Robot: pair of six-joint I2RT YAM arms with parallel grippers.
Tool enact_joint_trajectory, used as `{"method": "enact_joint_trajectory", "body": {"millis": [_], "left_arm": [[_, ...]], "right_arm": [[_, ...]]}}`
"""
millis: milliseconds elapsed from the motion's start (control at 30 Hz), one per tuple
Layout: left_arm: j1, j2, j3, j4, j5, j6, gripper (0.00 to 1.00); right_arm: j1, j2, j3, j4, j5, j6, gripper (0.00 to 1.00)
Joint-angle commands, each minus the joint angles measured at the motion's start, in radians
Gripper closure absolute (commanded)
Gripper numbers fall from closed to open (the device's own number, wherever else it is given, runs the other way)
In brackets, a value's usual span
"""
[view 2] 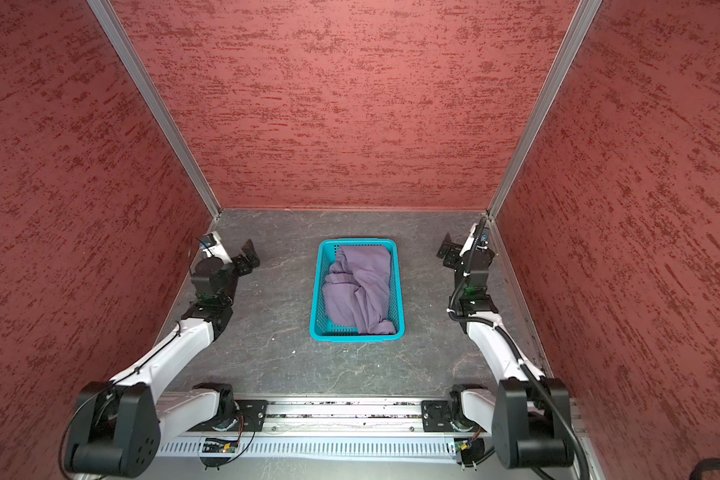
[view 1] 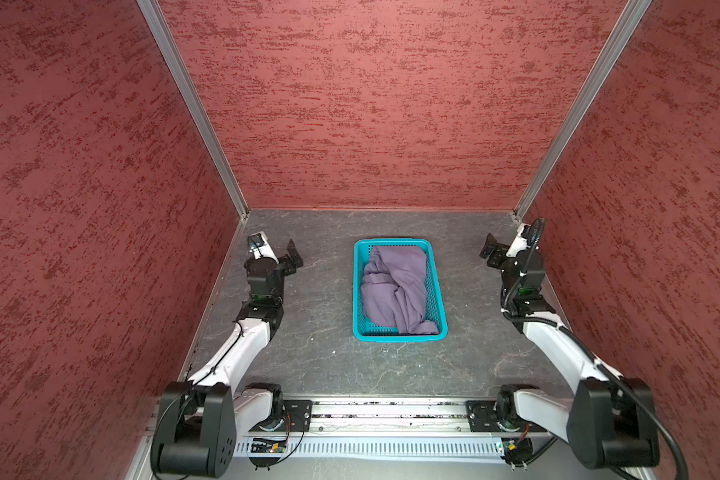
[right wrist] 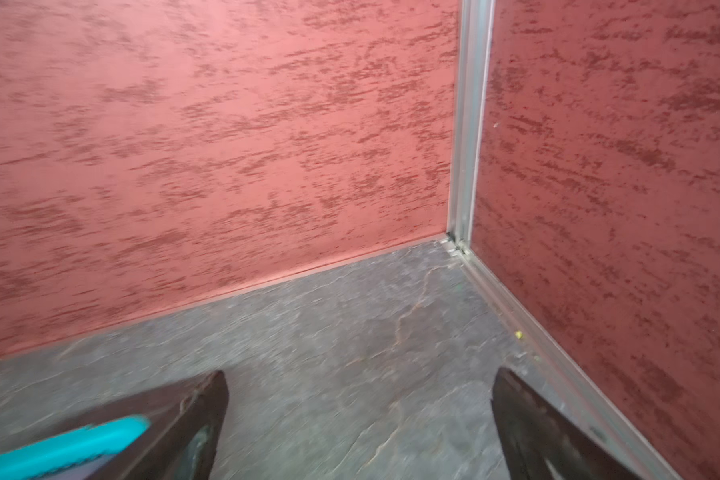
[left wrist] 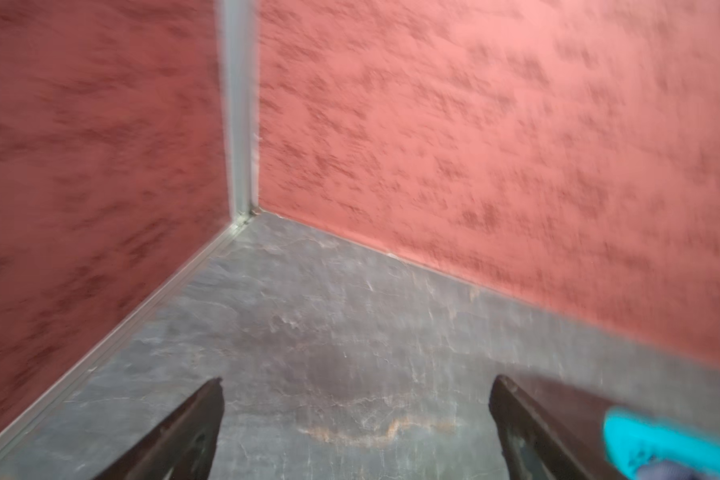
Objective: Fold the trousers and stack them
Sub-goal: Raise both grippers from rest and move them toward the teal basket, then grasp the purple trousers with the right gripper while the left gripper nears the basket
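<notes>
Both claws stand wide and empty: our left gripper (view 1: 292, 258) and right gripper (view 1: 490, 250) hang near opposite side edges of the table (view 1: 316, 332), well apart from the teal basket (view 1: 400, 336) between them, where the trousers (view 1: 395, 286) lie crumpled. We judge the cloth light, soft and limp, likely to sag and trail; a pinch on a raised central fold should lift it.

I see three red mottled walls (view 1: 371, 104), aluminium corner posts (view 1: 192, 104) joining them, around a grey slate-patterned desk (view 1: 316, 353).
</notes>
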Motion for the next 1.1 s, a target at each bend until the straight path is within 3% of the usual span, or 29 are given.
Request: {"method": "enact_joint_trajectory", "body": {"millis": [0, 67, 133, 233, 433, 600, 833, 967, 1067], "left_arm": [[0.024, -0.064, 0.086, -0.516, -0.081, -0.405, 0.01], [0.028, -0.100, 0.100, -0.624, -0.039, -0.451, 0.01], [0.029, -0.140, 0.061, -0.608, 0.016, -0.426, 0.00], [0.046, -0.149, 0.005, -0.513, 0.230, -0.305, 0.01], [0.023, -0.037, 0.054, -0.587, 0.476, -0.297, 0.01], [-0.124, 0.000, 0.035, -0.597, 0.424, -0.339, 0.00], [-0.341, 0.044, 0.065, -0.602, 0.362, -0.391, 0.06], [-0.425, 0.126, 0.096, -0.625, 0.334, -0.402, 0.12], [-0.475, 0.175, 0.104, -0.609, 0.366, -0.413, 0.13]], "right_arm": [[0.129, -0.072, -0.010, -0.169, 0.126, -0.009, 0.01], [0.184, -0.073, 0.039, -0.258, 0.144, 0.027, 0.01], [0.239, -0.035, 0.108, -0.379, 0.145, 0.098, 0.01], [0.311, 0.071, 0.220, -0.547, 0.104, 0.182, 0.01], [0.578, 0.252, 0.326, -0.648, 0.103, 0.164, 0.01], [0.700, 0.319, 0.326, -0.602, -0.041, 0.184, 0.03], [0.716, 0.419, 0.286, -0.525, -0.151, 0.141, 0.06], [0.690, 0.557, 0.346, -0.477, -0.207, 0.104, 0.58], [0.661, 0.644, 0.427, -0.491, -0.219, 0.141, 0.88]]}}
